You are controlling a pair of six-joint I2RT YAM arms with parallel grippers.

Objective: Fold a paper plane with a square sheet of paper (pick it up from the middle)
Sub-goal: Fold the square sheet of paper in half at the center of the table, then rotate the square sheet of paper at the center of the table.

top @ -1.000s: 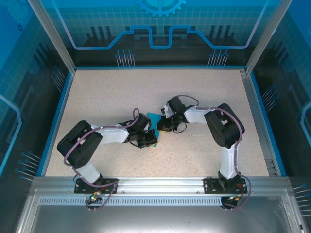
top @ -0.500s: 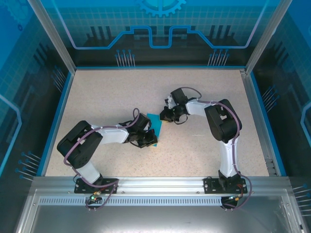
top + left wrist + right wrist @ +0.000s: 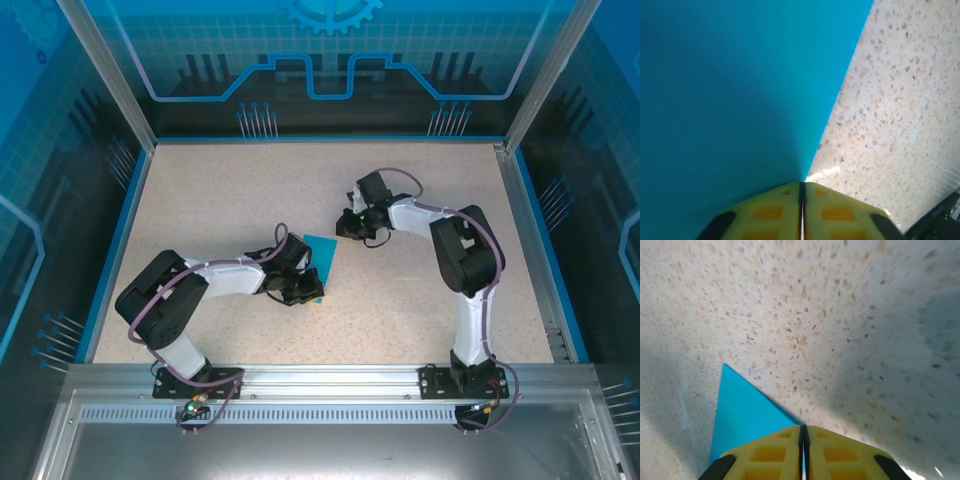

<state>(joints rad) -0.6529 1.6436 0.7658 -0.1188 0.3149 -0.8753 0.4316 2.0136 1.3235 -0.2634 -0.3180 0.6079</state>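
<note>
Cyan sheet flat at mid-frame, both grippers closed at its edges

The cyan sheet of paper (image 3: 322, 262) lies on the speckled tabletop (image 3: 420, 310) at the centre of the overhead view. The left gripper (image 3: 308, 290) sits on its lower-left part, and the left wrist view shows the pads pressed together where the sheet's edge meets their seam; whether they pinch the paper I cannot tell. The right gripper (image 3: 348, 228), jaws clenched on nothing, sits at the sheet's upper-right corner. The risk is that a sideways drag by either closed tip could skid or crumple the thin sheet and skew any crease.
</note>
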